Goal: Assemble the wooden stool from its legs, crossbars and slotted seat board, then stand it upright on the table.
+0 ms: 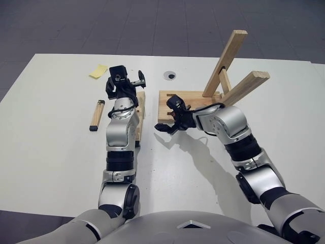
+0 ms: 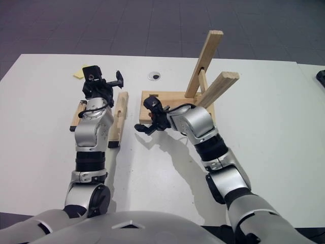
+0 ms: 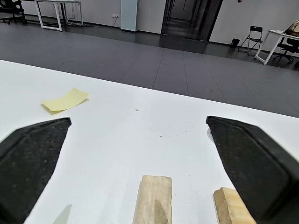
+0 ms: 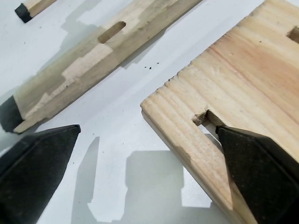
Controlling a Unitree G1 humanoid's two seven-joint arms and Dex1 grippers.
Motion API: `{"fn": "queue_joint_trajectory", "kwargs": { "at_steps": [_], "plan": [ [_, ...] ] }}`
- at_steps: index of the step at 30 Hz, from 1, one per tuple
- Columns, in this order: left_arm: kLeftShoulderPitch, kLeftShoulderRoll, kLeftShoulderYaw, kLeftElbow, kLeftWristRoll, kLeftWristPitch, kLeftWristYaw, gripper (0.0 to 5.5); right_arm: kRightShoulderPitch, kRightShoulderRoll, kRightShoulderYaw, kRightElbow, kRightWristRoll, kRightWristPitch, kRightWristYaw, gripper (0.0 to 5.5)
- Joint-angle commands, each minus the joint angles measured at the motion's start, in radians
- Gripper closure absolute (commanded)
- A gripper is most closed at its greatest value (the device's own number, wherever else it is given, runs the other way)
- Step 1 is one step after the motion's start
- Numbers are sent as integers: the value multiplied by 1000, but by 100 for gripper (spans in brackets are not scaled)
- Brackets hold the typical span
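Seat board (image 1: 168, 101) lies flat on white counter (image 1: 51, 152). Two legs (image 1: 224, 63) (image 1: 246, 87) are planted in its far right part and lean up and away to the right. A short crossbar (image 1: 225, 80) runs between them. Right pincer (image 4: 148, 129) is at the board's near left corner, fingers spread wide, one over the board by an edge notch, the other over bare counter. A slotted leg (image 2: 119, 116) lies just left of the board, parallel to its left edge, dark cap on its near end. Left pincer (image 3: 138, 121) hovers above that leg's far end, fingers spread and holding nothing. A loose crossbar (image 1: 95, 115) lies further left of the board. A yellow note (image 1: 98, 71) lies beyond it, far-left of the board. A round hole (image 1: 170, 75) sits just past the board's far edge.
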Motion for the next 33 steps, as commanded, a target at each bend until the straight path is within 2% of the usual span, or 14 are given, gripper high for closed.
{"fn": "queue_joint_trajectory", "kwargs": {
  "at_steps": [1,6,11,14,18,20,24,27,33],
  "plan": [
    [3,-2,3,-3,-4,12,10,10,31,-124,102,-75,6,-20,152,12],
    [0,4,-4,6,-1,24,2,10,78,-337,162,-253,-8,-91,304,12],
    [-8,15,-6,17,0,28,-7,10,132,-466,148,-378,-101,-230,313,12],
    [-12,18,1,12,0,26,-2,10,207,-504,65,-456,-160,-360,258,12],
    [4,14,20,-26,-4,13,16,10,329,-417,-163,-555,-125,-498,135,12],
    [18,12,24,-47,-3,14,22,10,420,-404,-263,-641,-35,-463,138,12],
    [32,14,33,-59,-4,22,28,10,578,-505,-406,-728,16,-434,190,12],
    [44,16,38,-61,0,19,32,10,551,-583,-460,-631,-45,-420,176,12],
    [42,38,55,-51,7,11,37,10,463,-575,-431,-529,-154,-358,58,12]
  ]
}}
